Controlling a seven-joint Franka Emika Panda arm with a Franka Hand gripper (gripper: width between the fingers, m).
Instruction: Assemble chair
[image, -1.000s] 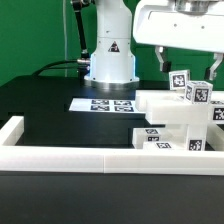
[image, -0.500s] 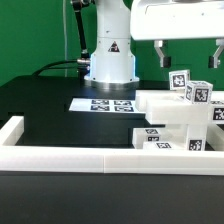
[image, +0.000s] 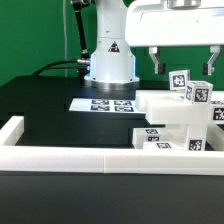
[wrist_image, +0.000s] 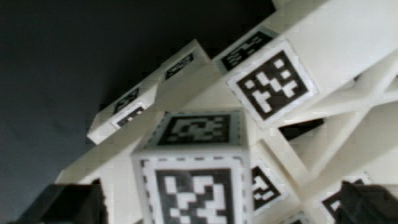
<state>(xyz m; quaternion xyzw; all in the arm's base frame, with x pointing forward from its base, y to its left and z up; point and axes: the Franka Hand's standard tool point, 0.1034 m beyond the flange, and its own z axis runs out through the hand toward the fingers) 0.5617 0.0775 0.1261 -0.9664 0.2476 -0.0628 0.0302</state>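
Note:
The white chair (image: 178, 118) stands at the exterior view's right, against the border rail, a stack of blocky pieces with black-and-white tags. My gripper (image: 183, 60) hangs above its top pieces, open, fingers (image: 155, 61) apart and holding nothing. In the wrist view the chair's tagged posts and bars (wrist_image: 231, 140) fill the picture, with one tagged post end (wrist_image: 192, 192) between my two dark fingertips (wrist_image: 75, 205). The fingers stand clear of the chair in the exterior view.
A long low white border rail (image: 70, 155) runs along the front and bends back at the exterior view's left. The marker board (image: 100, 103) lies flat on the black table before the robot base (image: 108, 60). Green wall behind.
The gripper has stayed nearly in place above the chair. Its fingers stayed open. The chair has not moved.

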